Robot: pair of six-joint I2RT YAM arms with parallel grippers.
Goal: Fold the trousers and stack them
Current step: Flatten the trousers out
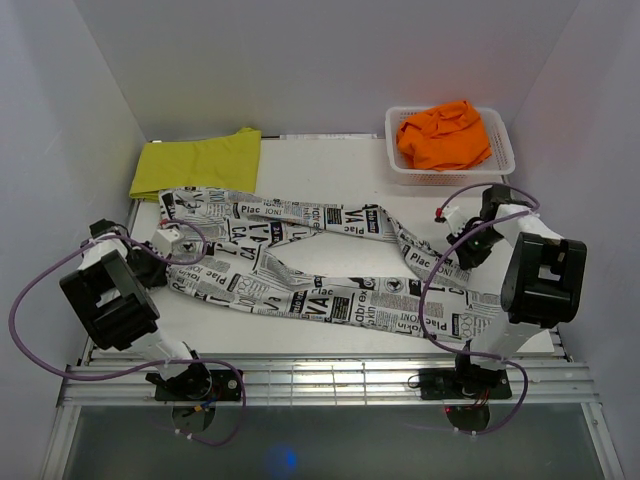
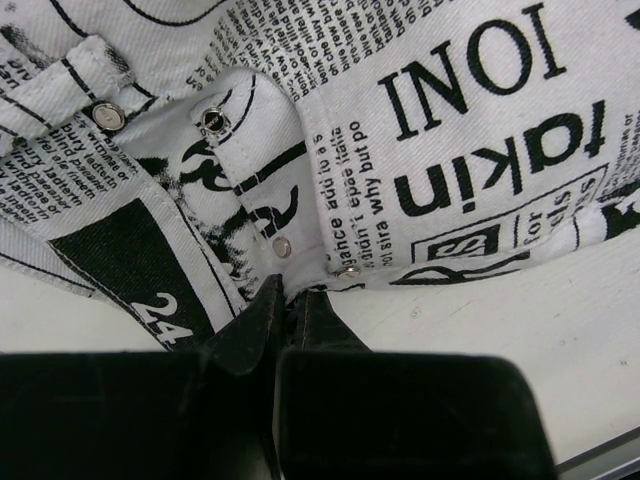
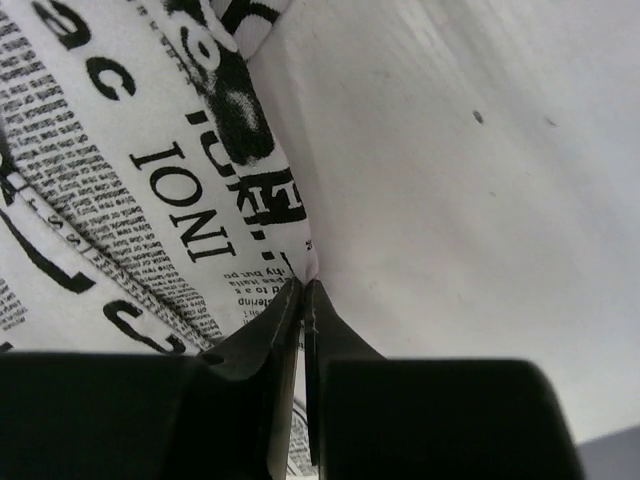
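Black jaws of both arms are pinched shut on the newspaper-print trousers [image 1: 300,292], the left jaws at the snap-studded waist end and the right jaws on a leg's edge, seemingly to draw the pair flat for folding. Its long axis runs left to right across the counter [image 1: 320,170], waist left, legs right. Yellow trousers [image 1: 200,165] lie far left; orange trousers [image 1: 445,135] fill the basket [image 1: 500,165] far right.

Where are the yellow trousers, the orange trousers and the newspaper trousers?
yellow trousers [image 1: 195,165]: top view, middle of the flat cloth.
orange trousers [image 1: 445,135]: top view, middle of the crumpled heap.
newspaper trousers [image 1: 330,298]: top view, middle of the near leg.
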